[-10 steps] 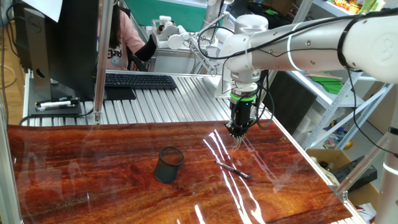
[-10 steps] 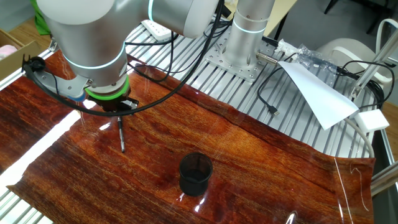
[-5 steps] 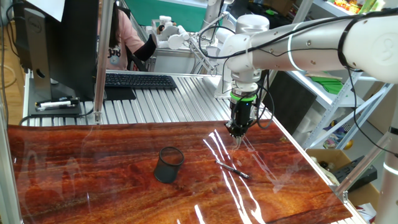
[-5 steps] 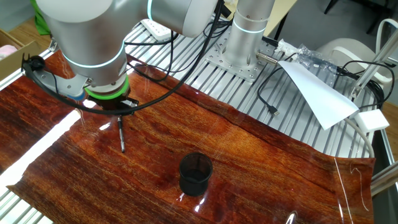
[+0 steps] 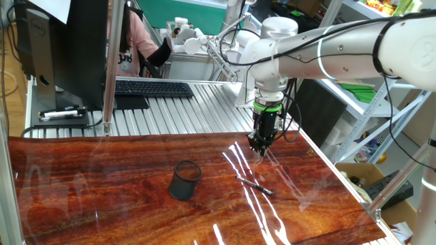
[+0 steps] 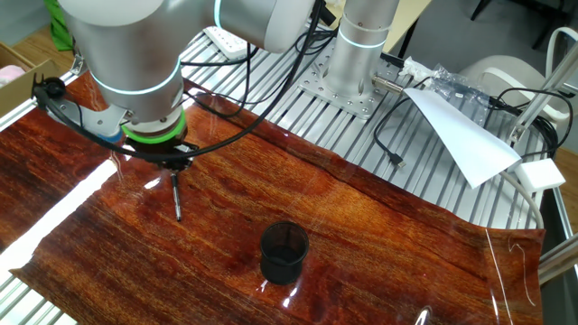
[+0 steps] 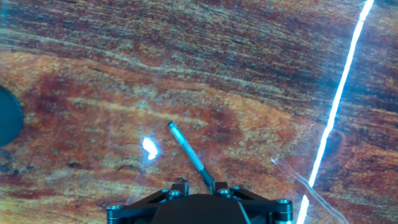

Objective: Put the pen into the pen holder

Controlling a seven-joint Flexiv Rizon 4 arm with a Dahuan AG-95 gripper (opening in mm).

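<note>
The thin black pen (image 5: 254, 185) lies flat on the wooden table, right of the middle. It also shows in the other fixed view (image 6: 176, 197) and in the hand view (image 7: 189, 154), slanting up to the left. The black mesh pen holder (image 5: 184, 180) stands upright and empty left of the pen; it shows in the other fixed view (image 6: 284, 253) and as a dark edge at the far left of the hand view (image 7: 7, 124). My gripper (image 5: 259, 151) hangs above the table just behind the pen, fingers slightly apart, holding nothing. It also shows in the other fixed view (image 6: 172, 163).
A keyboard (image 5: 153, 88) and a monitor (image 5: 65, 47) stand on the ribbed metal surface behind the table. Bright light streaks (image 5: 242, 170) cross the glossy wood. Cables and a white paper sheet (image 6: 461, 131) lie by the arm's base.
The arm has shifted very slightly; the gripper stays above the table near the pen. The pen and the holder have not moved.
</note>
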